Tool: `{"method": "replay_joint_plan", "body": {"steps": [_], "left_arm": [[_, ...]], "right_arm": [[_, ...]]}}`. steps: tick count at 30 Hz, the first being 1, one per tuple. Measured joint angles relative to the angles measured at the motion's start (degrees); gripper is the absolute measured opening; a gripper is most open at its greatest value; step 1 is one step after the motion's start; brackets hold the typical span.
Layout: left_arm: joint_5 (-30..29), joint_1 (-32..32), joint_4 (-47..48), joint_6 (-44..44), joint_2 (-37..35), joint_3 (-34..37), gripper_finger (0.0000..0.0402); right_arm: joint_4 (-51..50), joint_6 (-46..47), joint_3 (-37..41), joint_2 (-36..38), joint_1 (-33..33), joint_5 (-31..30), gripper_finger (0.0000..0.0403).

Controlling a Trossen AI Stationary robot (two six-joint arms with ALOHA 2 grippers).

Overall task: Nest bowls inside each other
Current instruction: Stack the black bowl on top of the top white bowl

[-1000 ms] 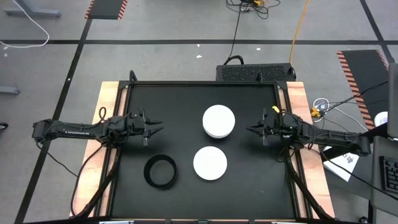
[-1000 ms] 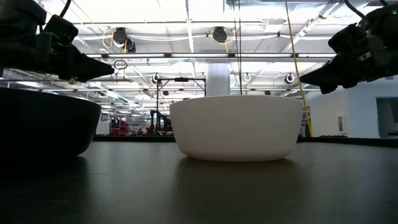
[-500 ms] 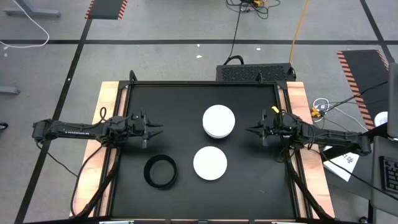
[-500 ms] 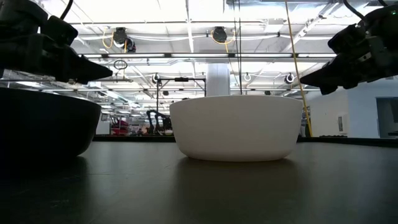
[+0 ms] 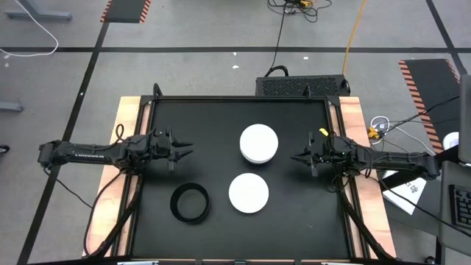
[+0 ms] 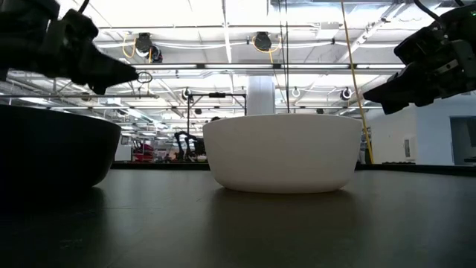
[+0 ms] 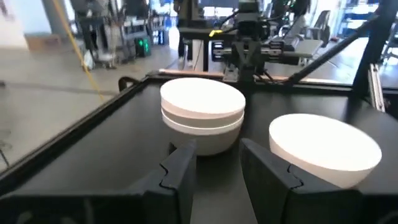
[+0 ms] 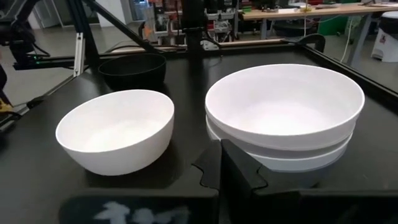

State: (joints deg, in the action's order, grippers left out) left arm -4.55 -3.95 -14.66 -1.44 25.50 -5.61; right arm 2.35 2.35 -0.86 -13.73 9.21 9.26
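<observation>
A stack of nested pale bowls [image 5: 259, 143] stands on its base on the black table, right of centre; it also shows as the stack [image 7: 202, 112] and the stack [image 8: 286, 118]. A single white bowl [image 5: 249, 193] sits nearer, and in the low view this bowl [image 6: 282, 152] hides the stack. The black bowl [image 5: 190, 204] rests near-left, seen again as the black bowl [image 8: 132, 68]. My left gripper [image 5: 185, 150] hovers open, left of the stack, pointing at it. My right gripper [image 5: 296, 156] hovers shut, right of the stack.
The table has a raised black frame [image 5: 243, 99] and wooden side strips [image 5: 125, 132]. A dark box [image 5: 302, 86] sits beyond the far edge. Bare table surface lies far-left [image 5: 191, 121] and near-right [image 5: 309, 213]. Both arms float above the bowls' rims in the low view.
My right gripper has drifted slightly toward the table's near edge as its arm straightened. My left gripper has risen a little in the low view. The bowls have stayed put.
</observation>
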Motion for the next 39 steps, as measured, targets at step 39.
{"method": "replay_joint_plan", "body": {"steps": [39], "left_arm": [[12.10,17.27,50.98,-42.83,33.16,-26.33,0.0251]], "right_arm": [[-0.02,1.49,0.00,-2.87,0.00,0.02,0.0000]]}}
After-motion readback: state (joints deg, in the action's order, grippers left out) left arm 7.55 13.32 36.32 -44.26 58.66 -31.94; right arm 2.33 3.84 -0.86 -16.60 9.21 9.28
